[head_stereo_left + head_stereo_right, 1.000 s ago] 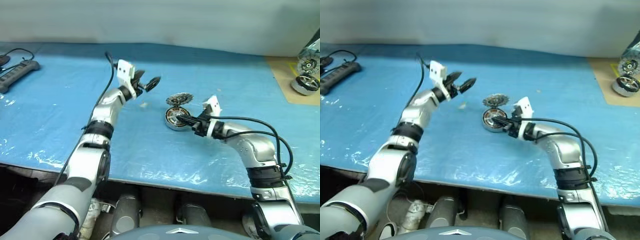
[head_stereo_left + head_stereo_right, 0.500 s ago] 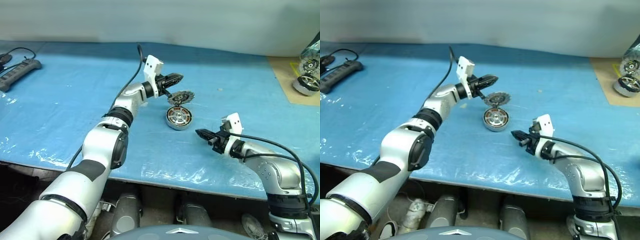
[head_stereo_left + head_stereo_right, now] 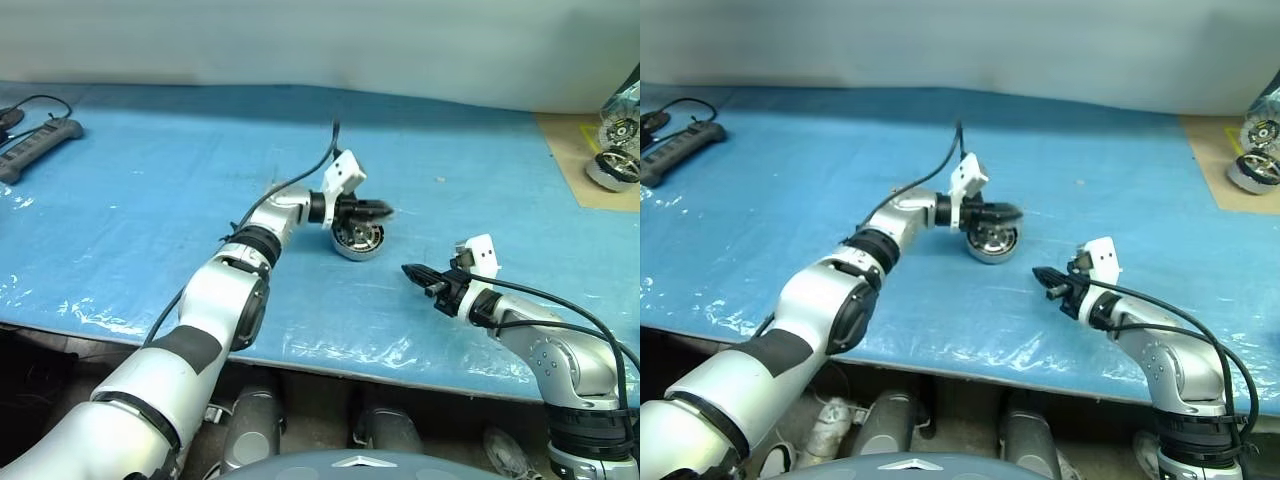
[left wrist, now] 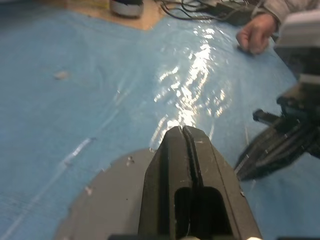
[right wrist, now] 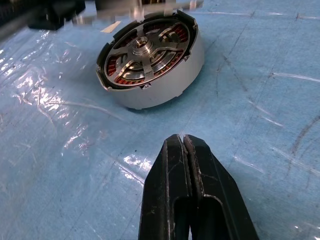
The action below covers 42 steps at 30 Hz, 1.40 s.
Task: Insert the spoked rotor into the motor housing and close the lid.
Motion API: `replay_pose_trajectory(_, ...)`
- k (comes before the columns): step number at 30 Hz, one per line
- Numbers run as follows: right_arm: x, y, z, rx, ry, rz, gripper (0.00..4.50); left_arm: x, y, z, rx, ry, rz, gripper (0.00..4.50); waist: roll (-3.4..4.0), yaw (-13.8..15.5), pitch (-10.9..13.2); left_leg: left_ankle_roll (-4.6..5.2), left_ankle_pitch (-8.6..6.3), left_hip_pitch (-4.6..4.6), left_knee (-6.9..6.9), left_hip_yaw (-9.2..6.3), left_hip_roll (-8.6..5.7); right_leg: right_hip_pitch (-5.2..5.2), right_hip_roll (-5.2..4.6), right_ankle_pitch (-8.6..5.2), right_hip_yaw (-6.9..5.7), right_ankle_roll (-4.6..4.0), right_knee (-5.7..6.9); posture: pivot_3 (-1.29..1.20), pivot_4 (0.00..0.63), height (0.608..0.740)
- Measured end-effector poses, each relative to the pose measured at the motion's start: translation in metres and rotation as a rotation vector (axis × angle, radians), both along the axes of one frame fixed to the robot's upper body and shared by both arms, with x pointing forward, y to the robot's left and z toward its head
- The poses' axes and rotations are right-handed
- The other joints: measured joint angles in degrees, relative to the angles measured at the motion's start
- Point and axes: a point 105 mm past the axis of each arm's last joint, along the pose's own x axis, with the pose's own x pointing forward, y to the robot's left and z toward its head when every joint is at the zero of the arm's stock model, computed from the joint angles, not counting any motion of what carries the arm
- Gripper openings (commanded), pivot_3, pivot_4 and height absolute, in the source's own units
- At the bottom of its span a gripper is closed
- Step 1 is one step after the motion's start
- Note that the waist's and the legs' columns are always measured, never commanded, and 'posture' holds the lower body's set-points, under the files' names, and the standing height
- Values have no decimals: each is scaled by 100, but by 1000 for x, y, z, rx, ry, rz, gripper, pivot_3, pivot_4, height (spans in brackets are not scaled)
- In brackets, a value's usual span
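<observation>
silver spoked rotor [image 5: 150,62], blue table cover [image 3: 150,200]

A glossy blue plastic sheet [image 3: 150,200], wrinkled and streaked with glare, is spread over the table. On it, the spoked rotor [image 5: 150,67] is seen as a smooth, matt silver metal shell with a dark rim and polished metal spokes; copper-brown wire coils [image 5: 125,79] are glimpsed between them. The fingers of the right gripper [image 5: 184,145] look like matt black plastic, finely scratched. The lid [image 4: 107,200] appears as dull grey metal.
</observation>
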Motion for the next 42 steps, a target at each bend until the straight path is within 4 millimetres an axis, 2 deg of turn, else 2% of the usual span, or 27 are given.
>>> replay_pose_trajectory(8,0,-9,9,0,-24,-30,0,-14,5,-33,85,-5,-57,45,0,3,0,0,0,0,-6,0,0,1,0,0,-1,0,-7,0,150,740)
replay_pose_trajectory(14,12,-4,23,-12,-82,-42,0,-13,3,-33,-5,18,0,45,1,-16,1,-3,0,34,-7,-1,-1,37,-2,0,0,0,-9,0,150,740)
replay_pose_trajectory(16,19,2,35,-12,-126,-20,0,-8,3,-20,-118,51,39,45,1,-30,4,-10,5,33,-12,-1,-1,33,-2,0,0,0,-8,0,150,740)
replay_pose_trajectory(21,32,15,71,-1,-240,46,0,-4,23,36,-294,-36,-29,45,3,-36,5,-18,11,29,-44,2,-2,11,0,-5,-1,-8,-9,0,150,740)
replay_pose_trajectory(23,34,25,78,-17,-261,93,0,-6,38,52,-327,-77,-44,45,4,-54,4,-10,15,30,-54,3,-1,6,1,-8,-3,-14,-6,0,150,740)
replay_pose_trajectory(25,36,37,77,-30,-262,143,0,-8,52,55,-338,-97,-26,45,6,-61,3,-1,19,27,-60,3,1,0,4,-13,-7,-22,-4,0,150,740)
replay_pose_trajectory(27,43,48,73,-34,-256,170,410,-11,66,45,-319,-104,16,0,8,-68,2,-1,19,19,-64,3,4,-6,5,-16,-15,-26,-3,0,150,740)
replay_pose_trajectory(29,51,57,66,-57,-257,183,951,-18,83,25,-278,-97,73,0,10,-75,1,-1,19,12,-62,3,7,-12,5,-16,-20,-26,-3,0,150,740)
replay_pose_trajectory(32,60,68,48,-101,-244,203,1993,-33,107,-15,-209,-44,167,0,11,-74,2,-11,13,-4,-57,3,8,-23,4,-16,-22,-26,-4,0,150,740)
replay_pose_trajectory(34,63,73,40,-120,-236,218,2768,-44,118,-33,-169,-25,208,0,10,-44,4,-19,9,-11,-53,3,8,-23,3,-16,-27,-26,-6,0,150,740)
replay_pose_trajectory(36,67,76,39,-109,-241,221,3478,-52,124,-42,-134,-47,251,0,10,-42,4,-20,10,-11,-46,3,8,-19,2,-16,-25,-26,-7,0,150,740)
replay_pose_trajectory(39,74,75,42,-115,-254,214,4484,-52,125,-41,-136,-74,314,0,10,-45,5,-30,17,0,-39,3,9,-8,2,-15,-21,-24,-3,0,150,740)
replay_pose_trajectory(42,74,72,39,-137,-251,224,4484,-53,124,-36,-153,-98,356,0,10,-64,5,-37,21,24,-45,4,9,9,3,-15,-15,-23,-2,0,150,740)
